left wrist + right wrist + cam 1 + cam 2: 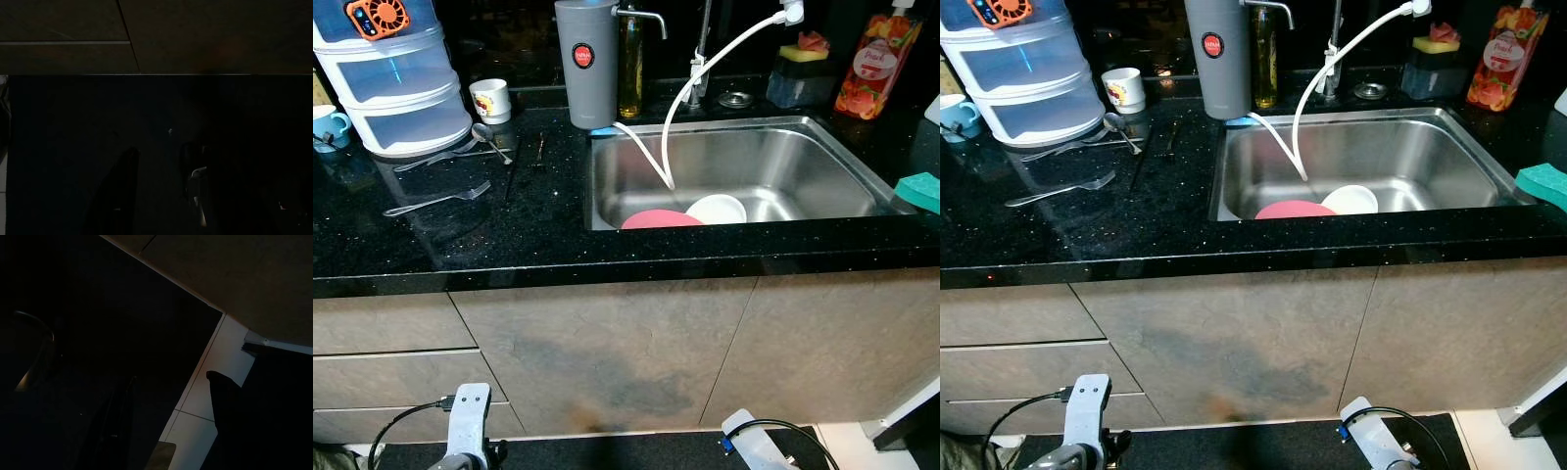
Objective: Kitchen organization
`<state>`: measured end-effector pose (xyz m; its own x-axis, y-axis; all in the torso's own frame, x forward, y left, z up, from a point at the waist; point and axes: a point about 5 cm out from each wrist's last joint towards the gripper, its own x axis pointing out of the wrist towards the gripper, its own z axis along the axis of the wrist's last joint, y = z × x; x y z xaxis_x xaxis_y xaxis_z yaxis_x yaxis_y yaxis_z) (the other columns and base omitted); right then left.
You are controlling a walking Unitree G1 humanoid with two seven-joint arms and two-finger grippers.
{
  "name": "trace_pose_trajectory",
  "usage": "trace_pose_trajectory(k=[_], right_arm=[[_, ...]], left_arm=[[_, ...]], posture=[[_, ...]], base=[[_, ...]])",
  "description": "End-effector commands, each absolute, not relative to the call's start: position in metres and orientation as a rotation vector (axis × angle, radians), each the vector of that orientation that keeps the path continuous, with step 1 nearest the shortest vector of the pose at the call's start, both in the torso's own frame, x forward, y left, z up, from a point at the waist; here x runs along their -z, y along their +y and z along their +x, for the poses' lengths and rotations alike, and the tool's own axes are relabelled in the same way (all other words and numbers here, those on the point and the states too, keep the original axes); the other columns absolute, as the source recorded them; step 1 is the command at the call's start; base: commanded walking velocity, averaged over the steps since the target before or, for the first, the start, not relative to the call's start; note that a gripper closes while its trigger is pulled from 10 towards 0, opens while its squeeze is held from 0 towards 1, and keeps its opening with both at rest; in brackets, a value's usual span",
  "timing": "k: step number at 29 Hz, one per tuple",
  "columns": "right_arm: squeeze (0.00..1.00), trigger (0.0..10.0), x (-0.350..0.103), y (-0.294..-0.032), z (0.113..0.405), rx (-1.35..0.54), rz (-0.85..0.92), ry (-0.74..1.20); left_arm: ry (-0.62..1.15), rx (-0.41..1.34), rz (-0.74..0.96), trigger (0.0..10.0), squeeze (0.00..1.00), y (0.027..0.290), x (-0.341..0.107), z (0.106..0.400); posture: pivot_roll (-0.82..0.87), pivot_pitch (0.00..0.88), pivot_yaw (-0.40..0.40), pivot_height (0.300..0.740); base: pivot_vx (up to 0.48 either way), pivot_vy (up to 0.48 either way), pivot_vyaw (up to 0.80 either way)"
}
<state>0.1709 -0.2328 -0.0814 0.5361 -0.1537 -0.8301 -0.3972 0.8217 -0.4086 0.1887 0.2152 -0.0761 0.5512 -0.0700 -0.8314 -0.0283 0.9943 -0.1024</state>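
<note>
Both arms hung low by the cupboard doors. The left claw and the right claw had their fingers apart, holding nothing. Above was a shiny black counter. Forks lay near a white cup. A pink plate and a white bowl sat in the sink.
</note>
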Motion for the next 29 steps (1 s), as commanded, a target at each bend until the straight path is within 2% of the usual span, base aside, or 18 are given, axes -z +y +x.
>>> trace_pose_trajectory(k=[1, 12, 29], right_arm=[[0.00, 10.0, 0.080, -0.232, 0.173, -0.145, -0.601, 1.008], [0.00, 10.0, 0.082, -0.232, 0.170, -0.137, -0.525, 1.024], [0.00, 10.0, 0.083, -0.231, 0.169, -0.157, -0.515, 1.035]], left_arm=[[0.965, 0.020, -0.112, 10.0, 0.00, 0.214, 0.074, 0.193], [0.986, 0.002, -0.076, 10.0, 0.00, 0.211, 0.076, 0.193], [1.052, 0.044, -0.024, 10.0, 0.00, 0.209, 0.083, 0.179]], posture=[[-0.08, 0.000, 0.047, 0.740], [-0.06, 0.000, 0.045, 0.740], [-0.06, 0.000, 0.046, 0.740]], base=[[0.000, 0.000, 0.00], [0.000, 0.000, 0.04], [0.000, 0.000, 0.79]])
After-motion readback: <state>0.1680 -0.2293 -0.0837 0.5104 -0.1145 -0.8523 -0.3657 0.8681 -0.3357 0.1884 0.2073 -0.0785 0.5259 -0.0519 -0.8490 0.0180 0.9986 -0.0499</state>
